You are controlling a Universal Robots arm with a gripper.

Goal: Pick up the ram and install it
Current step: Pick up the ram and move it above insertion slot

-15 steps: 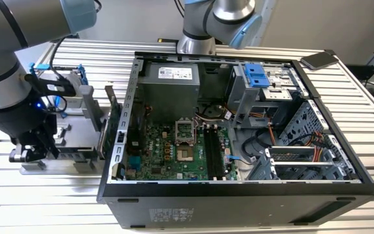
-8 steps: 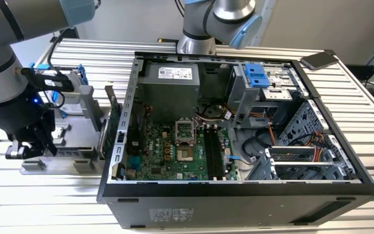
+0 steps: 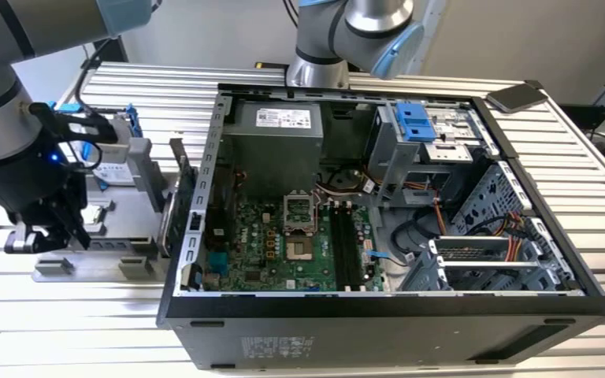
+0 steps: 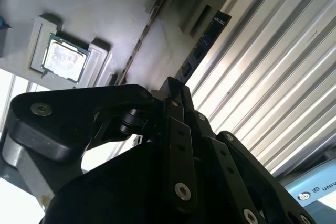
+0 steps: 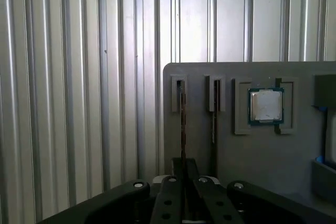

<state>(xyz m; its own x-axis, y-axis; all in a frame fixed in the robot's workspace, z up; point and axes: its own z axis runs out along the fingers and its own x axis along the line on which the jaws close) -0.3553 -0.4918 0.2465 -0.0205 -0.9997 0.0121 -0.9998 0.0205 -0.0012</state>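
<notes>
Claw (image 5: 185, 165) clenched on the ram (image 5: 182, 121), upright and lifted clear of its grey holder (image 5: 262, 161) slot.
Holder lies at nine o'clock of the computer case (image 3: 387, 307), exterior view; a skewed insertion could jam or drop it.

The open-topped black computer case (image 3: 387, 323) leaves its long black memory slots (image 3: 347, 244) reachable from above, though its grey metal side wall (image 3: 208, 157) stands between them and the grey parts holder (image 3: 124, 206).
</notes>
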